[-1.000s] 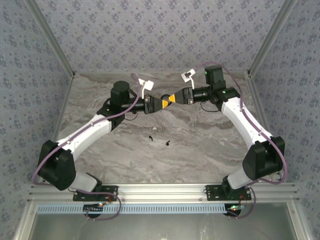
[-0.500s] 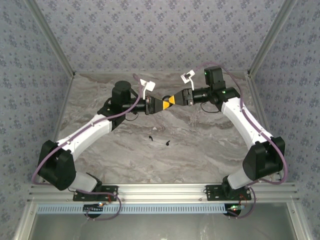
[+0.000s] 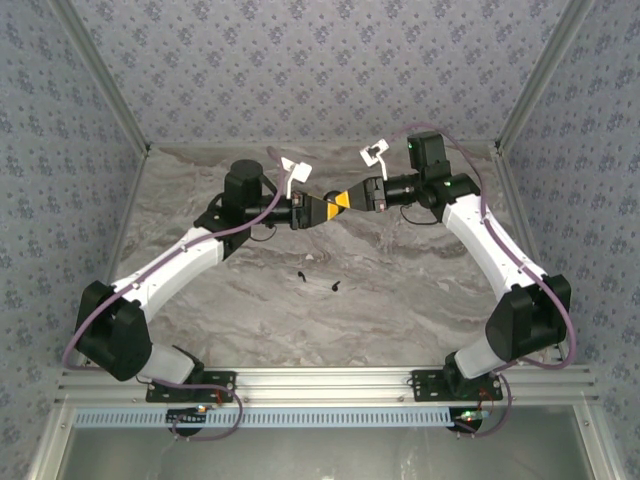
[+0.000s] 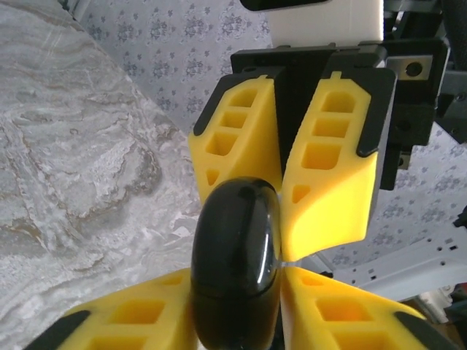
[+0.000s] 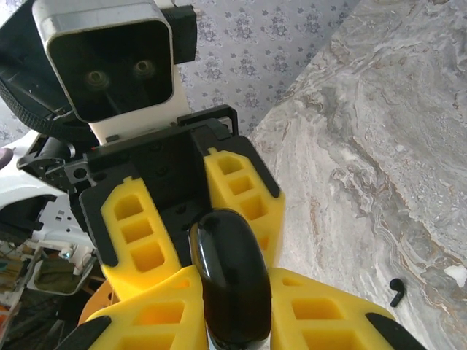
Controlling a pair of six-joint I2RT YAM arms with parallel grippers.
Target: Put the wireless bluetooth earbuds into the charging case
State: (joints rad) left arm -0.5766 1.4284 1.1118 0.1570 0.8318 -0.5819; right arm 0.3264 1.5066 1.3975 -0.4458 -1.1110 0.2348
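Midair, a black charging case (image 4: 235,270) is pinched from opposite ends by the left gripper (image 3: 322,208) and the right gripper (image 3: 342,200); two black earbuds (image 3: 336,290) are seen on the table (image 3: 420,290) below.

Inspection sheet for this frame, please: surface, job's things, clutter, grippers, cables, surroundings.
Surface: marble-look table, bare apart from the earbuds.
Job's things: black case held in the air between both grippers; whether the lid is open cannot be told. Two black earbuds lie loose on the table, apart from each other, not in the case.
Clutter: nothing seen.
Grippers: left gripper and right gripper meet tip to tip above the table, each shut on an end of the case.
Cables: purple cables run along both arms, off the table.
Surroundings: patterned walls; aluminium rail at the near edge.
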